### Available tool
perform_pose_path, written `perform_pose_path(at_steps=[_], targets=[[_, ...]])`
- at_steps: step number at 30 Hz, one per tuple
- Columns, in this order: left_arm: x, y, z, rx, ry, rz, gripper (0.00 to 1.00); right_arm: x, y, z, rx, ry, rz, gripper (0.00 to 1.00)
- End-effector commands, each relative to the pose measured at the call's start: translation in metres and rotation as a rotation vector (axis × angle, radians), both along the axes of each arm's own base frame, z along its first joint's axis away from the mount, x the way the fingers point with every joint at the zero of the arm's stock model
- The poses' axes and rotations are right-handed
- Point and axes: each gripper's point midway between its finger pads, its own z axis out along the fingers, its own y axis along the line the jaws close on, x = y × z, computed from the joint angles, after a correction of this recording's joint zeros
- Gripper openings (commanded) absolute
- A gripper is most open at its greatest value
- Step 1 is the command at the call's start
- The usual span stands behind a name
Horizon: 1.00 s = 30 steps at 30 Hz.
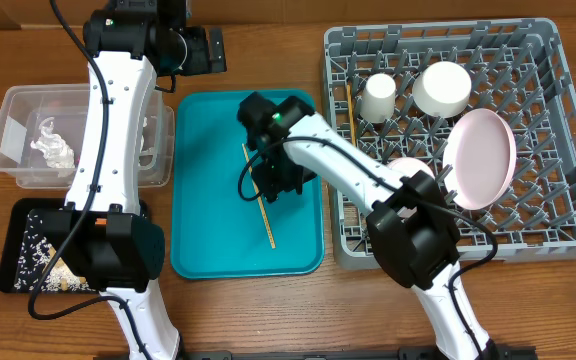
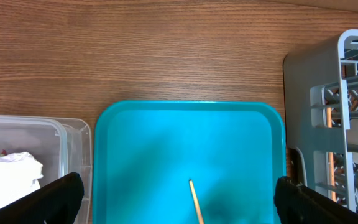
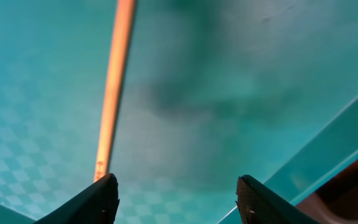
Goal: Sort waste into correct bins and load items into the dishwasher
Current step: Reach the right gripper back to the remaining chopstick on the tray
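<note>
Wooden tabletop (image 1: 268, 310) runs under everything, and the biggest thing on it is the one grey dish rack (image 1: 558, 215) at the right. Next in size is the single teal tray (image 1: 198, 250) in the middle. The right gripper (image 3: 176, 199) hangs low over it with its jaws partly apart and nothing between them. In the right wrist view the end of a chopstick (image 3: 114, 87) comes up just beside the left-hand finger (image 3: 98, 199), though contact cannot be told. The left gripper (image 2: 178, 183) sits over the tray's far edge with its jaws spread as wide as they go, holding nothing. One clear tub (image 1: 8, 105) stands at the left with one crumpled tissue (image 1: 53, 145) inside. One black tray (image 1: 13, 215) lies near the front left corner, with pale scraps (image 1: 38, 250) too many and too small to count. In the rack are one pink-white plate (image 1: 483, 155) leaning on edge, one white bowl (image 1: 440, 88), a second pale dish (image 1: 405, 165) partly hidden under the right arm, and one white cup (image 1: 378, 97). Chopsticks number two: one lies flat on the teal tray, and the other chopstick (image 1: 349, 110) lies along the rack's left side.
</note>
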Motion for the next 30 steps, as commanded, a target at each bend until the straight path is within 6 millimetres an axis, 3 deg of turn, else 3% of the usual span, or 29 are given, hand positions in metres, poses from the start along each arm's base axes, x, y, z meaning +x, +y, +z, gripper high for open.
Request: perform_pose_path(at_steps=[1,6,17,30], targets=[[-0.002,-0.002,0.003,0.001,-0.004,0.003,1.0,-0.004,0.007,-0.002,-0.054,-0.06,0.048,0.65],[-0.002,-0.002,0.003,0.001,-0.004,0.003,1.0,-0.002,0.027,-0.001,-0.028,-0.125,0.079,0.64],[-0.002,-0.002,0.003,0.001,-0.004,0.003,1.0,0.017,0.039,0.001,-0.001,-0.224,0.075,0.53],[-0.002,-0.002,0.003,0.001,-0.004,0.003,1.0,0.006,0.049,-0.021,0.013,-0.228,0.158,0.54]])
